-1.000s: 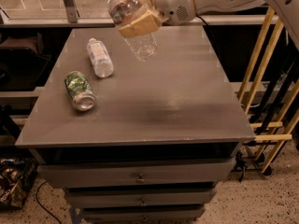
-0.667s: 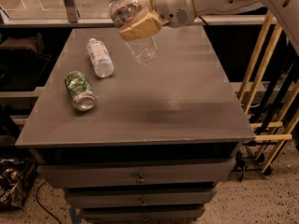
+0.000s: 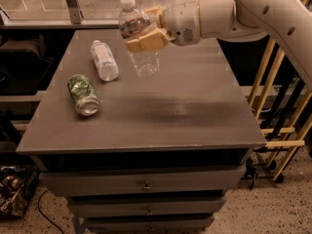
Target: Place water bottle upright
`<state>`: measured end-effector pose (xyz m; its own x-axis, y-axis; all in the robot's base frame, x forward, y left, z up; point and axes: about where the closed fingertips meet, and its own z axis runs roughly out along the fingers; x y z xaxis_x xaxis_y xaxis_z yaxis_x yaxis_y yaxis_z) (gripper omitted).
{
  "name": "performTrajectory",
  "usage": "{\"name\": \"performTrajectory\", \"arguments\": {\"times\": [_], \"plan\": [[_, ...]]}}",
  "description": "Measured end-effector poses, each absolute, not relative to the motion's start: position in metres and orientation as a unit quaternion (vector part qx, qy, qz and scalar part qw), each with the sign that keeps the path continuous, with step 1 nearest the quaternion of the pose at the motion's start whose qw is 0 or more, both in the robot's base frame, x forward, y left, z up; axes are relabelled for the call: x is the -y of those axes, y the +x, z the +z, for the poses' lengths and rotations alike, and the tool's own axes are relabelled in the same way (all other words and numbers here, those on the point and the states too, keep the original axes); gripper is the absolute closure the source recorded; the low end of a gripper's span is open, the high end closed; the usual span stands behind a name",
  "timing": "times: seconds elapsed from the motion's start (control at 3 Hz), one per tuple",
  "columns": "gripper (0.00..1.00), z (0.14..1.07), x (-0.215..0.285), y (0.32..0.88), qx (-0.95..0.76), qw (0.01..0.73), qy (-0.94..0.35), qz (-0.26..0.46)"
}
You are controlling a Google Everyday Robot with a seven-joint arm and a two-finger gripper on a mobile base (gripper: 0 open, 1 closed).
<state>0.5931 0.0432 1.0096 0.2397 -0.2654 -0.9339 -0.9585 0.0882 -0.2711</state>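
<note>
I counted two bottles, one can and one gripper in that room. The gripper (image 3: 139,29), at the end of a white arm (image 3: 273,13), hung over the far half of a grey table (image 3: 195,116). Its tan fingers (image 3: 146,39) were closed around the water bottle (image 3: 145,61), pinching it around the middle. The white cap stood above the fingers, and the lower part of the clear ribbed body hung down below them. The bottle was nearly upright, with its top leaning a little away from the arm. Its base looked to be clear of the tabletop, though I could not be sure of that. A dim shadow lay on the surface below the gripper, toward the front edge. The other bottle (image 3: 104,60), with a wide pale label, lay on its side on the table, beside the gripper on the side away from the arm. The green can (image 3: 84,95) lay on its side too, farther from the gripper, past that bottle and nearer the front edge. Drawers (image 3: 146,185) were stacked under the tabletop. A pale wooden rack (image 3: 273,106) stood on the arm's side of the table, on a speckled floor (image 3: 273,208).
</note>
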Motion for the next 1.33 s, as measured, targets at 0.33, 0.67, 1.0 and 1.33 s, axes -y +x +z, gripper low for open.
{"name": "performTrajectory", "arguments": {"times": [0.33, 0.67, 1.0, 1.33], "plan": [[1.0, 1.001, -0.038, 0.603, -0.511, 0.547, -0.56, 0.353], [1.0, 0.992, -0.034, 0.609, -0.506, 0.559, -0.547, 0.364], [1.0, 0.983, -0.031, 0.612, -0.502, 0.56, -0.549, 0.365], [1.0, 0.967, -0.029, 0.613, -0.509, 0.546, -0.561, 0.358]]}}
